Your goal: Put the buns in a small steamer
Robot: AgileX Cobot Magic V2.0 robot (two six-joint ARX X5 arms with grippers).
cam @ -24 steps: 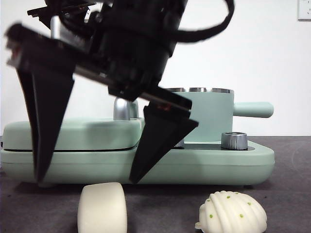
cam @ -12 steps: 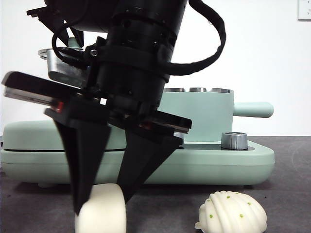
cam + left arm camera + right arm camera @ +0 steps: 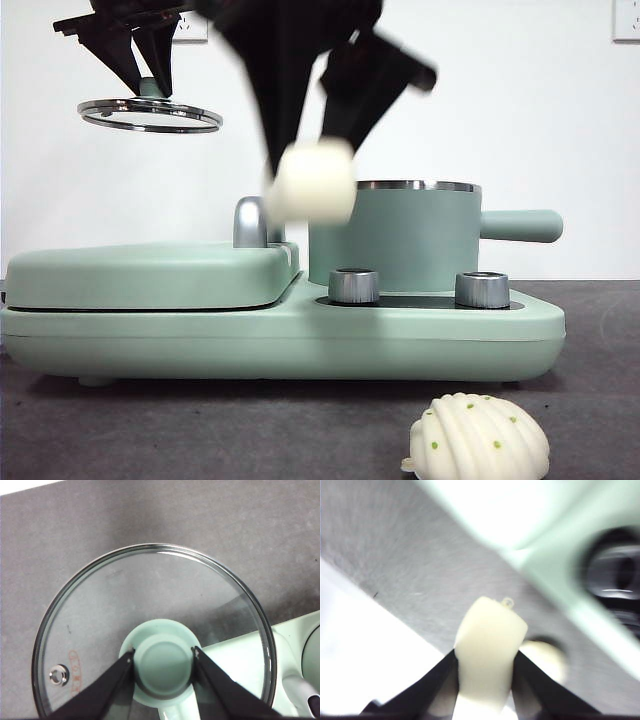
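Note:
My right gripper (image 3: 315, 165) is shut on the smooth cream bun (image 3: 312, 182) and holds it in the air, just left of the mint-green small steamer (image 3: 410, 235) and about level with its steel rim. The right wrist view shows this bun (image 3: 487, 647) pinched between my jaws, blurred. The ridged shell-shaped bun with green dots (image 3: 478, 438) lies on the dark table at the front right. My left gripper (image 3: 140, 62) is shut on the green knob (image 3: 162, 666) of the steel-rimmed glass lid (image 3: 150, 114) and holds the lid high at the left.
The steamer stands on a mint-green base unit (image 3: 280, 340) with a flat lidded griddle section (image 3: 150, 272), a chrome handle (image 3: 250, 222) and two steel knobs (image 3: 354, 285). The steamer's straight handle (image 3: 520, 225) points right. A white wall is behind.
My right gripper closed on the smooth cream bun at the table's front and lifted it up and to the right, to the steamer's rim height. The lid stays held up at the left.

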